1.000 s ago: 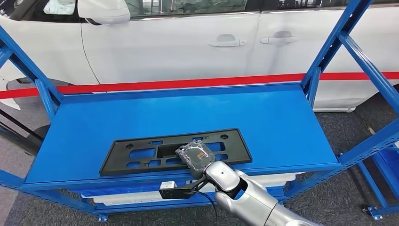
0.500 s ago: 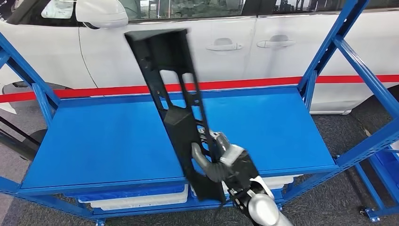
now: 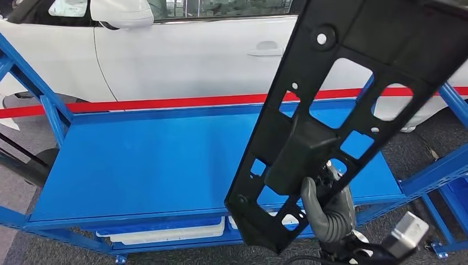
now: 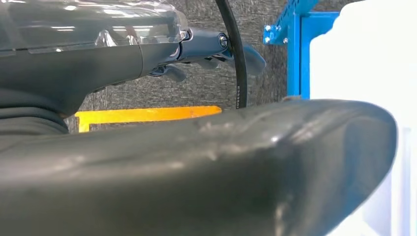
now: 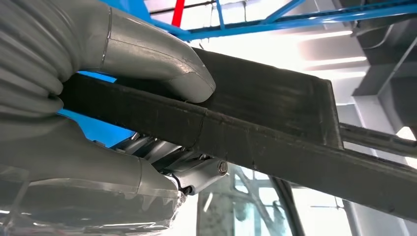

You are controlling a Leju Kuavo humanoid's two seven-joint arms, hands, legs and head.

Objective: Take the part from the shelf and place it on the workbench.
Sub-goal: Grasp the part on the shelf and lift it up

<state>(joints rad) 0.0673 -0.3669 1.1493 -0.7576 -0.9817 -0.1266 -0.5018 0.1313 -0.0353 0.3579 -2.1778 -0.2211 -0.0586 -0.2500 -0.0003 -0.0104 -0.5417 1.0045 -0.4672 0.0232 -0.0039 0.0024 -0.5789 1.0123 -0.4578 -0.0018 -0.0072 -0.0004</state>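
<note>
Part (image 3: 353, 110), that long black plastic frame with all the cutouts, is up in the air and tilted, well clear of the blue shelf (image 3: 138, 160). Right hand (image 3: 325, 210) grips it near the low end, thumb on one face, fingers (image 5: 167, 160) on the other. Left hand (image 4: 147, 54) hangs above the floor, can't tell its fingers. White car (image 3: 193, 55) sits behind.

A car workshop or vehicle assembly hall: a white car with door handles and a side mirror (image 3: 182, 55) stands at 12 o'clock behind a blue steel rack shelf (image 3: 143, 160), a red barrier tape (image 3: 138, 103) stretches between them, and grey carpeted flooring (image 3: 16, 138) lies below.
</note>
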